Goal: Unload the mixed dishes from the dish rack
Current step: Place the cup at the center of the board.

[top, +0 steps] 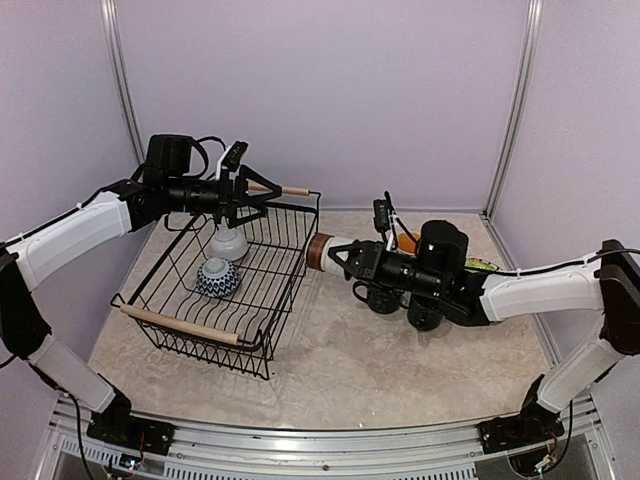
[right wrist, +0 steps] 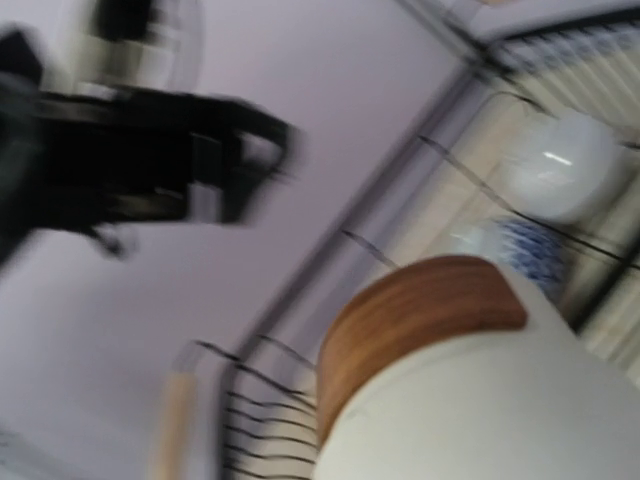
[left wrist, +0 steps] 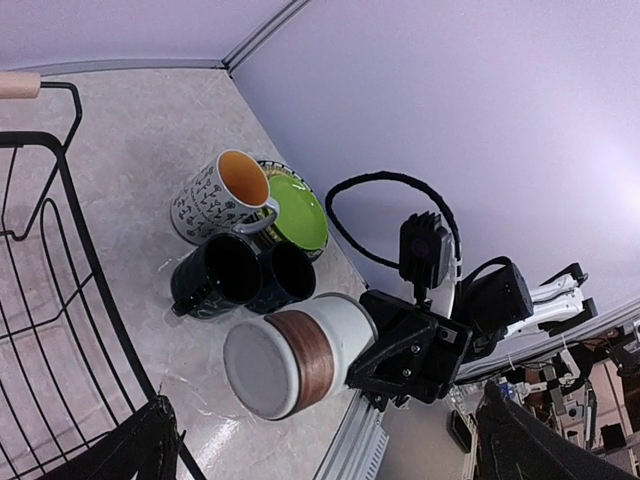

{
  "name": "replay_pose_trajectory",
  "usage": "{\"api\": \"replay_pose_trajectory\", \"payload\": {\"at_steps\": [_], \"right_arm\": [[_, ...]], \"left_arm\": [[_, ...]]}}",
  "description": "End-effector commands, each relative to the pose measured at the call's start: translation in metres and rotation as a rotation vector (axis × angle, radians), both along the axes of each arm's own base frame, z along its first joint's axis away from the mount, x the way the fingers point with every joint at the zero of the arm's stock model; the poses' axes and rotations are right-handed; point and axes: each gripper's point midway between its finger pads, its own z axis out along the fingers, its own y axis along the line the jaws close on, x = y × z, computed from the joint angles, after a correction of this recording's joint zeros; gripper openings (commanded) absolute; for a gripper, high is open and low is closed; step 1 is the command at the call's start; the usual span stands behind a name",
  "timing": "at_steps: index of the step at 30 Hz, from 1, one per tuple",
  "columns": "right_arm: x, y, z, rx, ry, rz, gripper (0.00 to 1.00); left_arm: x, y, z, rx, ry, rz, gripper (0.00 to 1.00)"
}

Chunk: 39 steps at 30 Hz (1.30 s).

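The right tool (top: 345, 258) is clamped on a brown-banded white cup (top: 322, 250) beside the dish rack (top: 186, 326), while the left tool (top: 255, 195) gapes empty above a white bowl (top: 228, 243).

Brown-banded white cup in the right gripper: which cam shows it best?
Left wrist: the whole brown-banded cup is sharp, base toward the lens, right gripper on its mouth end. Top external shows it small, side-on; right wrist shows only a blurred close-up.

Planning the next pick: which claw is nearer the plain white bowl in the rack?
Left. The left claw hangs open just above the white bowl, over the rack; the right claw is outside the rack's right side, holding a cup.
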Motion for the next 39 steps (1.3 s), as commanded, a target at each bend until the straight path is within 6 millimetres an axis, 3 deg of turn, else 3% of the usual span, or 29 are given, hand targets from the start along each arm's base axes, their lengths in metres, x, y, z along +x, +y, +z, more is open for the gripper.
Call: {"api": "replay_pose_trajectory", "payload": {"at_steps": [1,4,9,16,19,27,31,39], "right_arm": [[0.007,-0.021,-0.051,-0.397,0.037,-0.113,0.0],[0.0,-0.039,-0.074,-0.548,0.056,-0.163,0.0],[-0.011,-0.071,-0.093,-0.717,0.08,-0.254,0.0],[-0.024,-0.112,-0.154,-1.086,0.244,-0.285,0.0],[-0.023,-0.121,-0.168,-1.213,0.278,-0.3,0.0],[-0.008,-0.092,-0.182,-1.269,0.27,-0.247,0.0],[-0.005,-0.089,-0.192,-1.305,0.281,-0.239,0.0],[-0.006,-0.088,-0.188,-1.296,0.268,-0.255,0.23]], "left_arm": [[0.004,0.01,0.013,0.025,-0.061,0.042,0.99],[0.006,0.011,0.013,0.027,-0.064,0.049,0.99],[0.01,0.015,0.01,0.036,-0.063,0.063,0.99],[0.017,0.019,0.006,0.04,-0.052,0.08,0.99],[0.018,0.021,0.005,0.044,-0.051,0.087,0.99],[0.023,0.025,0.002,0.059,-0.05,0.107,0.99],[0.028,0.029,-0.002,0.092,-0.046,0.134,0.99],[0.064,0.071,-0.032,0.313,0.047,0.377,0.99]]}}
